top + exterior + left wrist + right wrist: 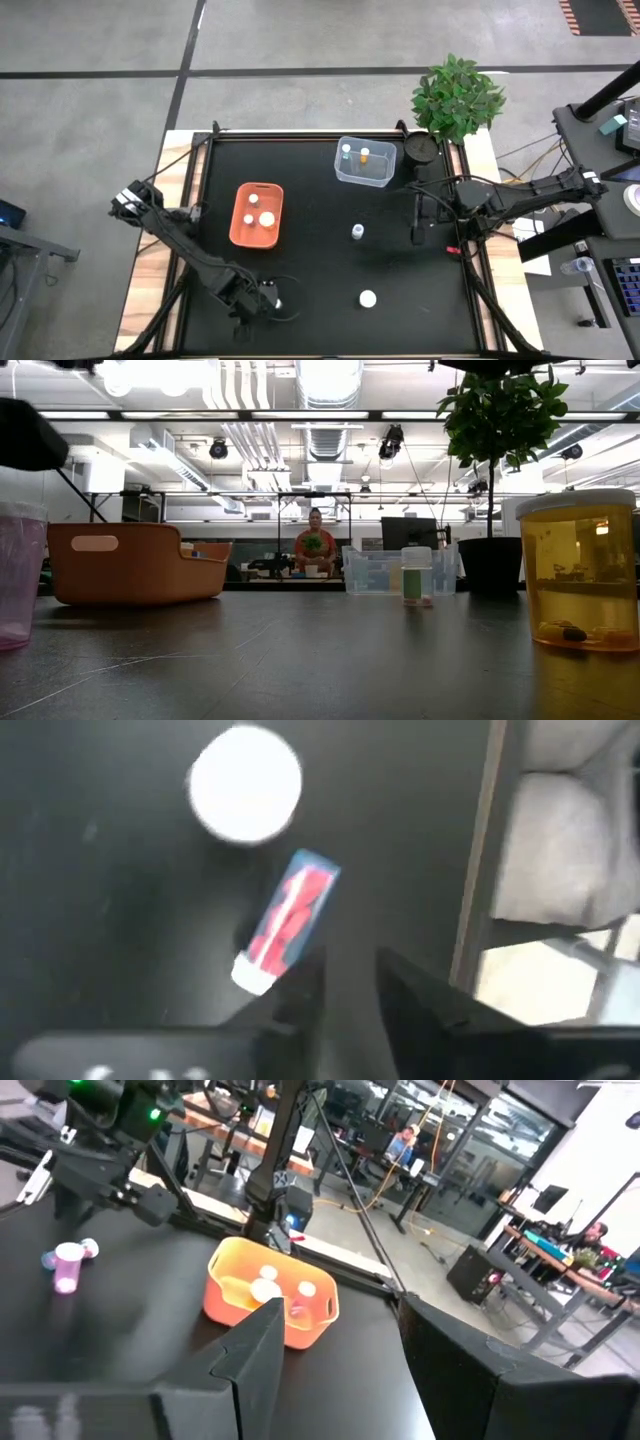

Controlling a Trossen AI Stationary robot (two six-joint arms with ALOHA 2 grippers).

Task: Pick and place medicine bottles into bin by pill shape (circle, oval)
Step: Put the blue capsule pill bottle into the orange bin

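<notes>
My left gripper is open above the table's near edge, its fingers close over a small bottle lying on its side with a red and blue label. I cannot tell whether they touch. A pinkish white-topped bottle stands beside it and also shows in the low view. A small bottle stands mid-table, and an amber bottle stands near the front. My right gripper is open and empty at the table's right side.
An orange bin at centre left holds three white-capped bottles. A clear bin at the back holds a few bottles. A potted plant and a black round object stand at the back right corner.
</notes>
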